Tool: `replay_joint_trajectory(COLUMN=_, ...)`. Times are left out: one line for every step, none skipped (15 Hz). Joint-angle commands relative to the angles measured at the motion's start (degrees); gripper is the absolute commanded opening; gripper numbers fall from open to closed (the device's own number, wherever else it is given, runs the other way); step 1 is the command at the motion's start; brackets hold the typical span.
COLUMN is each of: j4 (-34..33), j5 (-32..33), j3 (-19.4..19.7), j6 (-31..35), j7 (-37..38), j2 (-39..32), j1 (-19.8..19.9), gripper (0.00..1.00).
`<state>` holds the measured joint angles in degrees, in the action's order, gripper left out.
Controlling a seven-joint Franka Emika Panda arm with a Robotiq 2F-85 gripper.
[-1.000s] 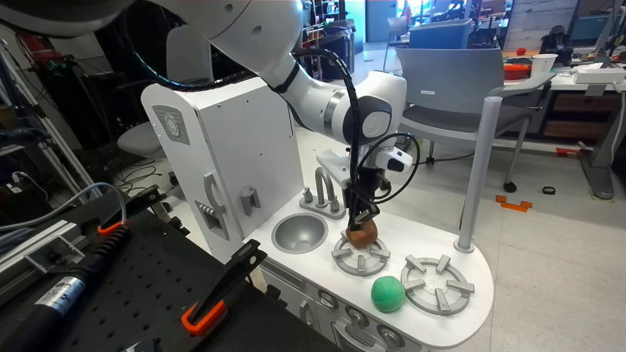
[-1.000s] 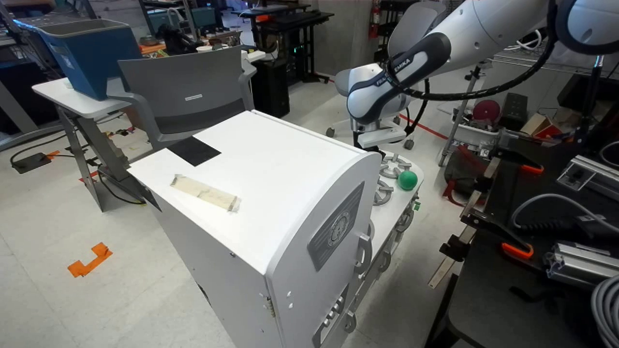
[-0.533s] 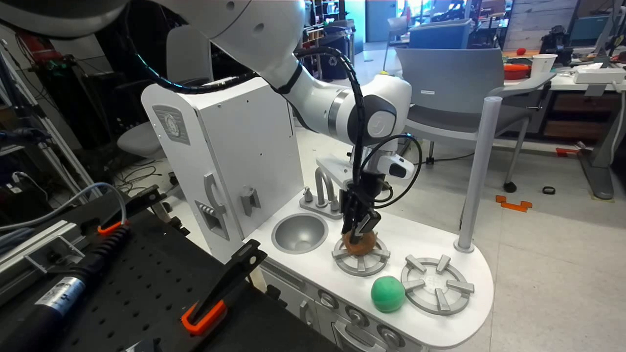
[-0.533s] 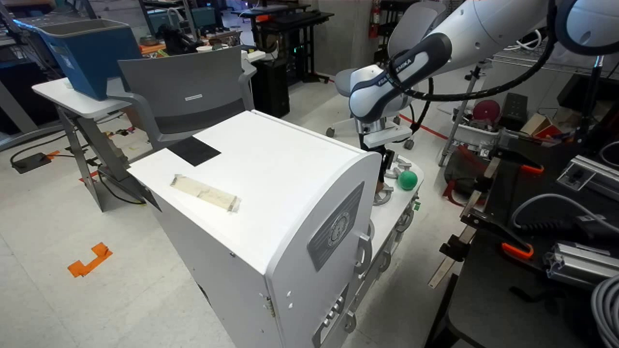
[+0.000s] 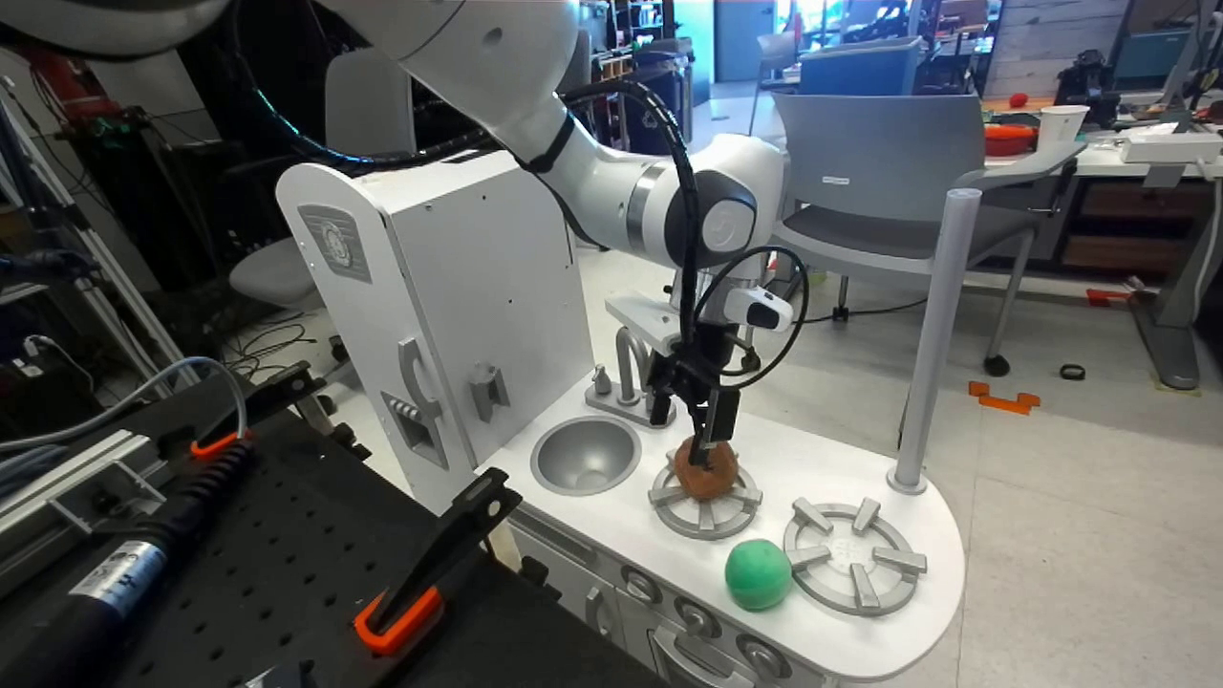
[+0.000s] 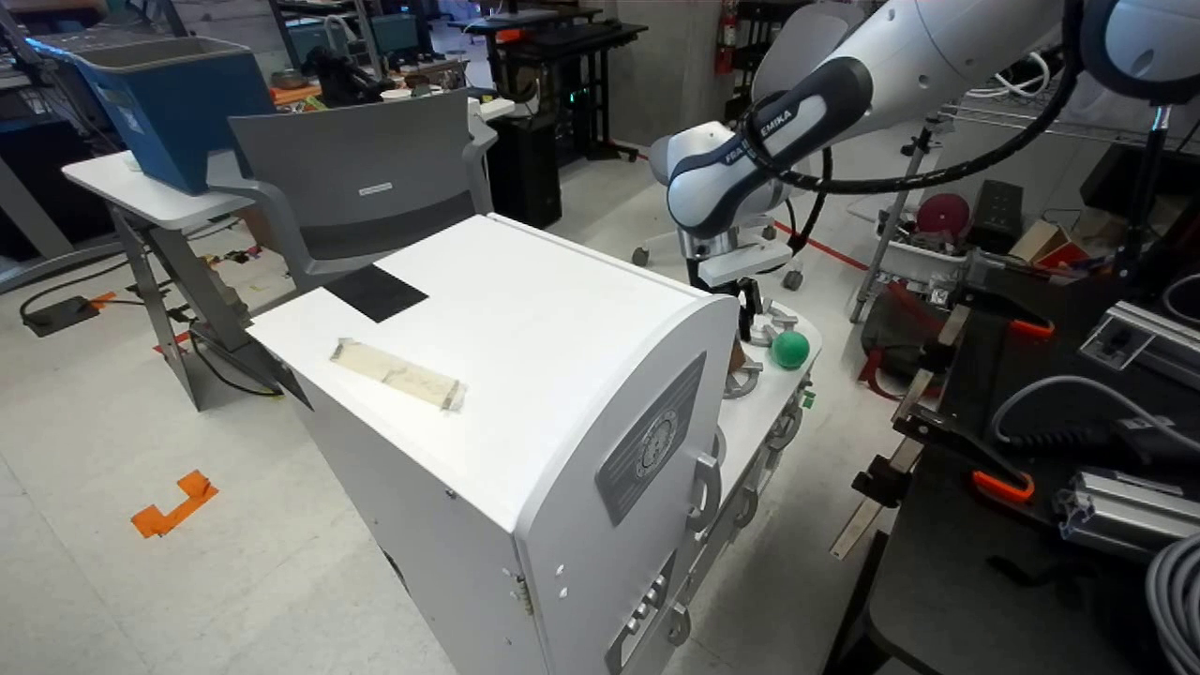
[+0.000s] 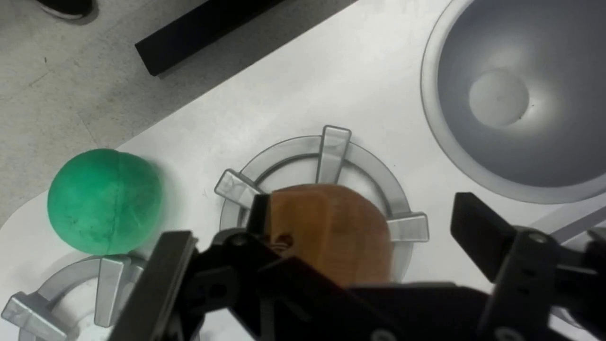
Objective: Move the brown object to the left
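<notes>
Atop the burner [image 5: 705,519] nearest the sink [image 5: 583,454], the brown object [image 7: 352,229], with the gripper [image 5: 696,432] just over it, fingers [image 7: 479,232] spread, holding nothing. In the wrist view, one dark fingertip [image 7: 259,210] overlapping the brown side toward the green ball [image 7: 104,203], too close to tell touching from apart; on the sink side, a plain gap. Best, probably, to even up those gaps before closing, to avoid rolling so rounded a shape with a one-sided nudge. Then go lower, keeping tips off the raised spokes [image 7: 334,151], and pinch around the widest part. Once gripped, lift past the spokes before any sideways travel. Leftward, taken as facing the counter [image 5: 610,518] from its knobs [image 5: 642,585]: likely toward the sink, with only a narrow strip before the sink's rim, the faucet [image 5: 625,371] behind and the tall white cabinet [image 5: 497,268] beyond. Stay high there, and back from the front edge. Well out of that path, the green ball, beside the farther burner [image 5: 864,586].
</notes>
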<state>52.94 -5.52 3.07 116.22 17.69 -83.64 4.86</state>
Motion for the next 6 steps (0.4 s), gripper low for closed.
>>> replay_joint_trajectory(j4=7.8, j5=1.4, j3=0.4, j6=-0.5, j7=-2.8, j2=6.4, j1=-0.5, gripper=1.00)
replay_joint_trajectory(j4=10.4, j5=1.7, j3=0.5, j6=-0.2, j7=-3.6, j2=8.3, j1=-0.4, gripper=1.00)
replay_joint_trajectory(j4=13.3, j5=2.0, j3=0.7, j6=0.3, j7=-4.4, j2=10.3, j1=-0.2, gripper=1.00)
replay_joint_trajectory(j4=5.5, j5=1.2, j3=0.2, j6=0.0, j7=-2.3, j2=4.5, j1=-0.3, gripper=1.00)
replay_joint_trajectory(j4=7.5, j5=1.4, j3=0.4, j6=0.0, j7=-2.9, j2=6.0, j1=-0.3, gripper=1.00)
replay_joint_trajectory(j4=9.0, j5=1.5, j3=0.6, j6=0.0, j7=-3.2, j2=7.2, j1=-0.2, gripper=1.00)
